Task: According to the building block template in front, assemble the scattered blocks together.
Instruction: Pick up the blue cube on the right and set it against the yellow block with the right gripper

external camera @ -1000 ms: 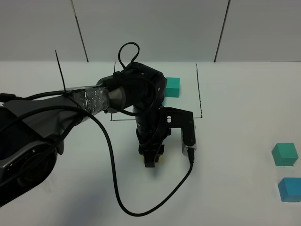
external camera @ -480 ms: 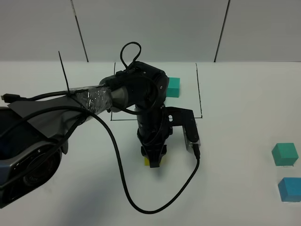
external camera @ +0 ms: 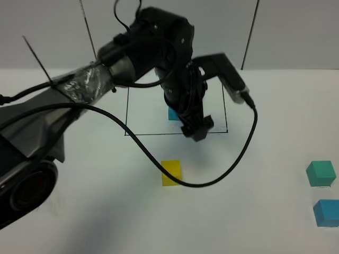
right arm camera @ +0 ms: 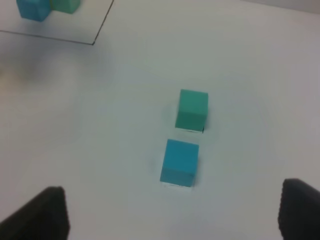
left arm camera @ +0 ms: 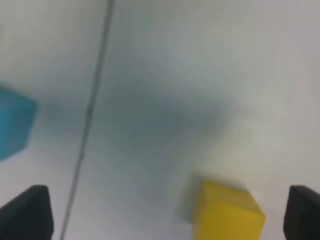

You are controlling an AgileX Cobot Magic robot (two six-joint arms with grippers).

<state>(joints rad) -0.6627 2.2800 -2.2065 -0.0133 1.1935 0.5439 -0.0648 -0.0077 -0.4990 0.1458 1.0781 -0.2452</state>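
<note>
Arm point(external camera: 153, 42) glossy black; silver tape point(external camera: 87, 84) wrapped well behind claw point(external camera: 197, 128); black cable point(external camera: 198, 184) loops near claw; grey camera block point(external camera: 230, 79) beside it

There was the white table point(external camera: 275, 106), plain and matte, filling the whole lower part of the high view and running out past both sides. Its far edge met the wall point(external camera: 302, 32) in one straight line, right across. That wall was pale grey, built of flat panels, and two thin dark seams split it. One seam point(external camera: 86, 21) stood above the table's far left, slanting. The other point(external camera: 250, 34) stood above the far right, leaning the opposite way. Down on the tabletop, a soft grey shadow point(external camera: 100, 222) spread toward the near left side. Through the left wrist view the surface looked blurred, with a dim patch of shade point(left arm camera: 150, 125) across the middle.
</note>
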